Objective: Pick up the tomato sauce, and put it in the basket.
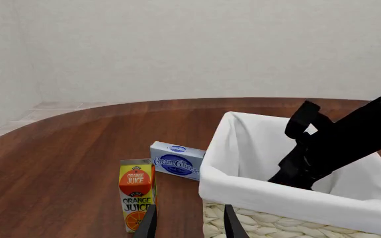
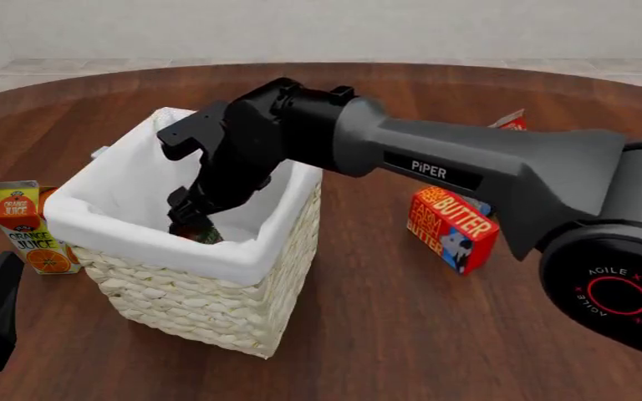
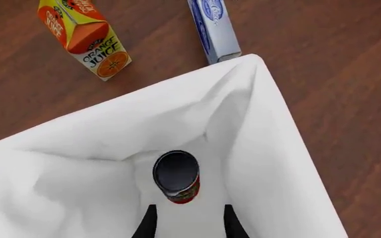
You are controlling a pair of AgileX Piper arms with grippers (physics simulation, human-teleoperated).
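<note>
a: right gripper (image 3: pixel 185 220) — lowered inside the basket (image 2: pixel 257 246); fingers (image 3: pixel 148 224) spread apart, gripping nothing; tomato sauce (image 3: pixel 176 176) standing upright on the white lining, just ahead of the fingertips and clear of both.

b: left gripper (image 1: pixel 189 223) — held outside the basket, near its wicker wall; fingers (image 1: pixel 147 224) parted and bare; orange juice carton (image 1: pixel 136 200) just beyond the one finger; cream cheese box (image 1: pixel 177 160) farther ahead; butter box (image 2: pixel 451 227) beyond the basket's far side.
</note>
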